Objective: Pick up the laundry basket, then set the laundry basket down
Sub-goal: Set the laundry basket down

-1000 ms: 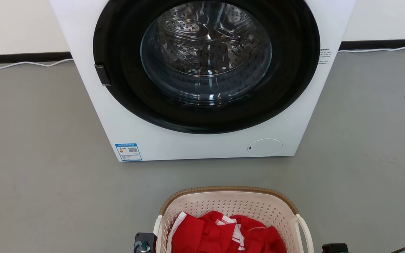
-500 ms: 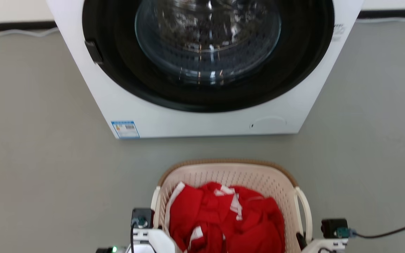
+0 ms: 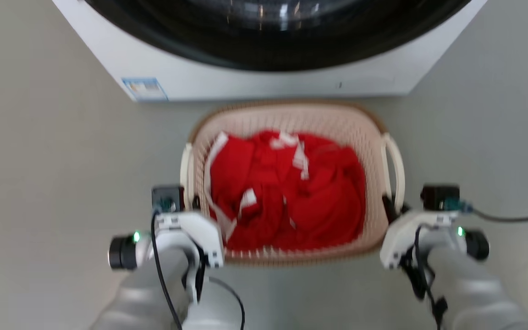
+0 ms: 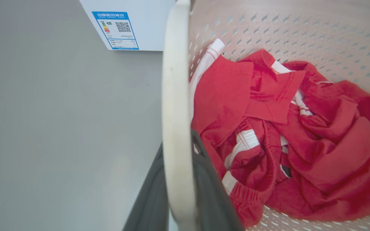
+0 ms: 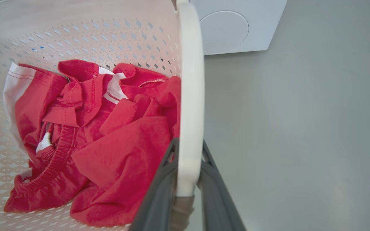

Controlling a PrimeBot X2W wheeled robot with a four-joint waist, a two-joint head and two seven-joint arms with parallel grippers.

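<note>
Left wrist view: left claw [image 4: 178, 141] clamps laundry basket [image 4: 284, 32].

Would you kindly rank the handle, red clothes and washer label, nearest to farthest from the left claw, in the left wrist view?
1. Handle, gripped in the left claw.
2. Red clothes, right, inside the basket.
3. Label, upper left, on the washer.

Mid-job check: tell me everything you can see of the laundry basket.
The laundry basket is cream perforated plastic, rounded-rectangular, with a brown woven-look rim, upright before the washing machine. Red-and-white clothes lie inside. The left gripper clamps its left handle, the right gripper its right handle. Whether it is off the floor cannot be told.
</note>
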